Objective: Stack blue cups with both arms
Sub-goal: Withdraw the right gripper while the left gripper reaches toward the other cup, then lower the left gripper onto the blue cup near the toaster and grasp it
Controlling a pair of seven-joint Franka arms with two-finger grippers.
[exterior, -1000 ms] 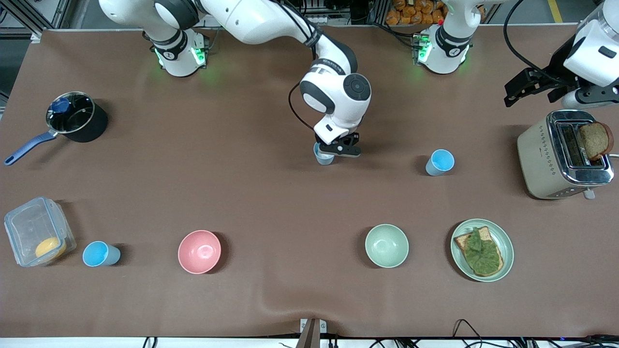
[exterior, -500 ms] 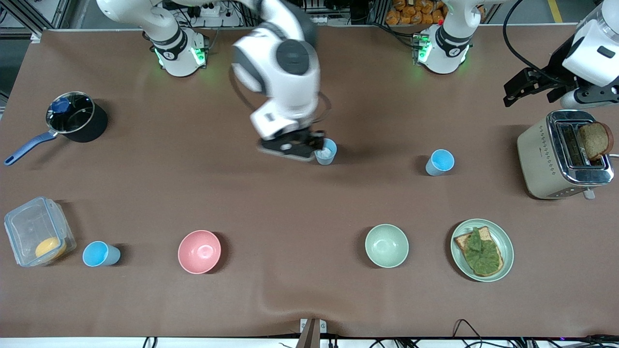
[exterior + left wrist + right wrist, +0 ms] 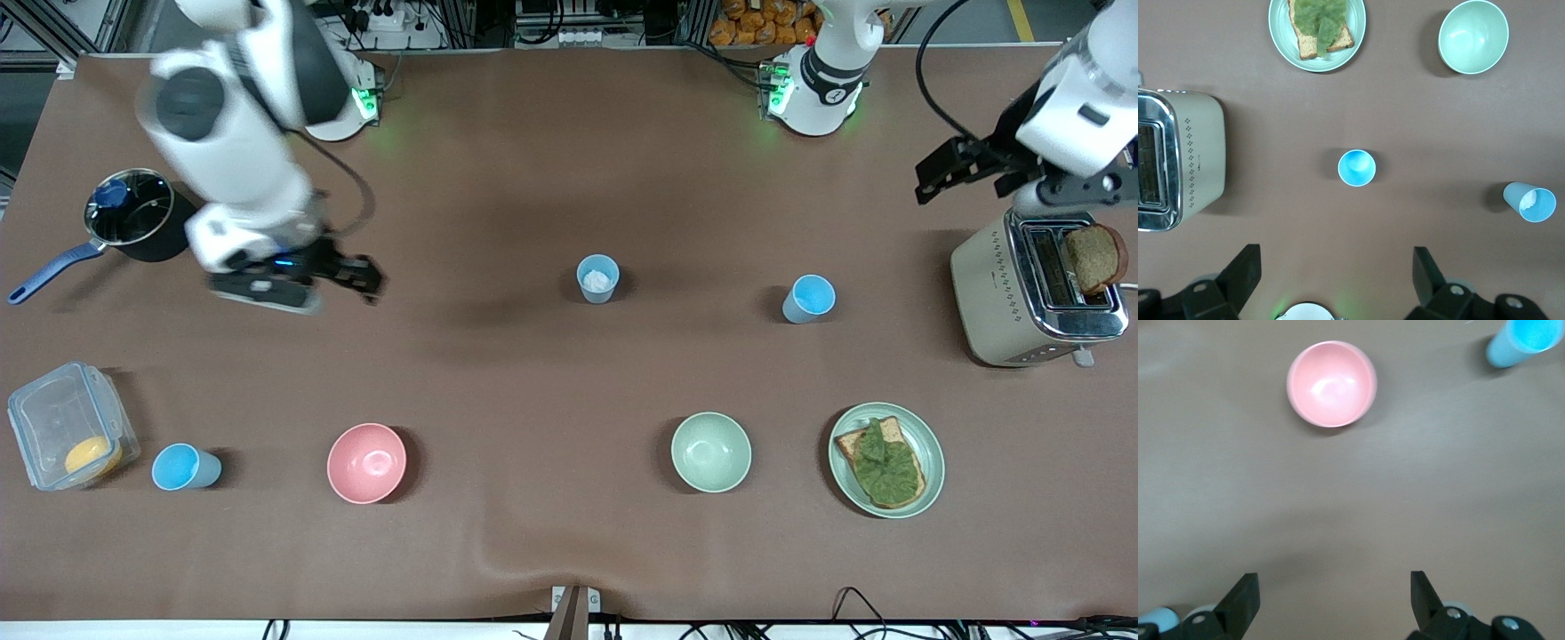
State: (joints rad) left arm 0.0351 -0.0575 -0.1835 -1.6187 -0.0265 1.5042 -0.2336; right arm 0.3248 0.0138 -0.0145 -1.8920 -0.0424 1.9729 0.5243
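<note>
Blue cups, three: one grey-blue cup (image 3: 597, 278) upright at mid-table, mouth up, white bit inside; one sky-blue cup (image 3: 809, 298) upright beside it toward the left arm's end, well apart; one sky-blue cup (image 3: 184, 467) nearer the front camera, just beside a clear lidded container (image 3: 69, 425). None stacked.

Bowls, two: pink bowl (image 3: 366, 462), pale green bowl (image 3: 710, 452).

One plate (image 3: 929, 440) with topped toast; one toaster (image 3: 1022, 293) holding bread; one black saucepan (image 3: 142, 216).

Surface: brown table covering (image 3: 498, 400); metal racking along the table's base edge.

Grippers, two, both empty: right gripper (image 3: 360, 277) spread wide over bare table near the saucepan; left gripper (image 3: 942, 169) wide, waiting above the toaster.
</note>
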